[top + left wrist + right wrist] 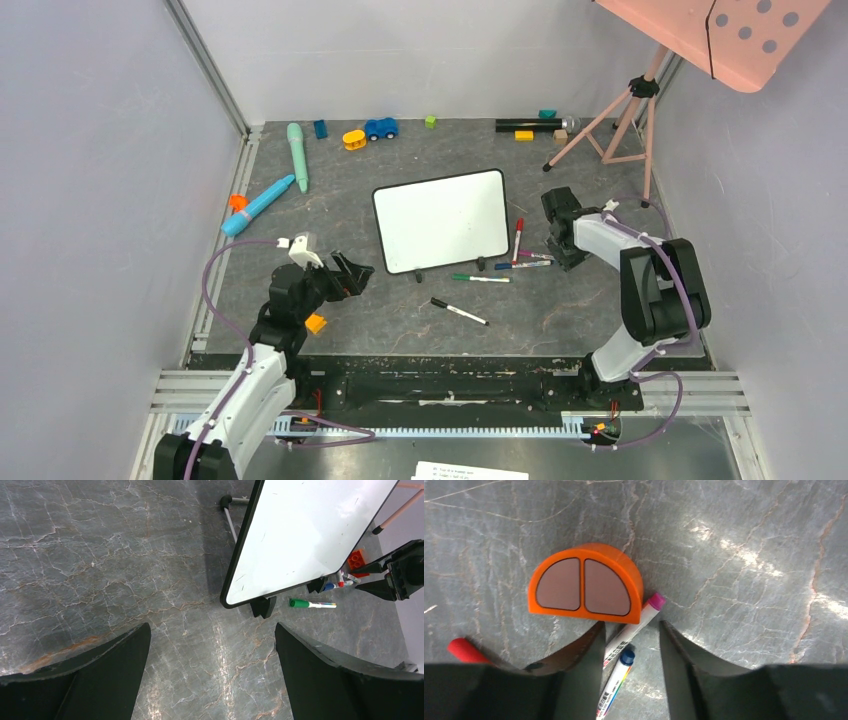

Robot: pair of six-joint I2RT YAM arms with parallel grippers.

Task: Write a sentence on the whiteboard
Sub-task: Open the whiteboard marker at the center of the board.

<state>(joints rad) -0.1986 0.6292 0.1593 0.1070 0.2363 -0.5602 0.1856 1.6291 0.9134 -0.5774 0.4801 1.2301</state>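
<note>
Whiteboard [441, 221] sits about mid-tabletop [330, 215], propped on its little black feet [418, 274], face plain white. The overhead view gives the whole layout. A red marker [517, 240] lies just off the board's right side and a green marker [480, 278] lies by its near edge. A black marker [459, 312] is on its own closer to the tabletop's near edge. What overhead can't show is the business end of the right arm, since the arm's own body covers it.

The right wrist cam fills that in. The right pincer [631, 635] is low over the tabletop, jaws partly spread and straddling a pink-capped marker [636, 622], with a blue-capped marker [616, 680] lying between them too. One jaw looks to be against the pink one but the other has a clear gap, so it's not pinching anything. The pink cap touches an orange half-round block [585, 586] that overhead hides completely. A red tip [464, 649] pokes out beside the jaw.

On the left wrist cam the left pincer [212, 640] is spread wide over the near left part of the tabletop, with only bare stone-look surface between the jaws. From there the board shows at a slant, with faint scuffs on its face that overhead doesn't pick up. The green marker is just beside one of the feet.
</note>
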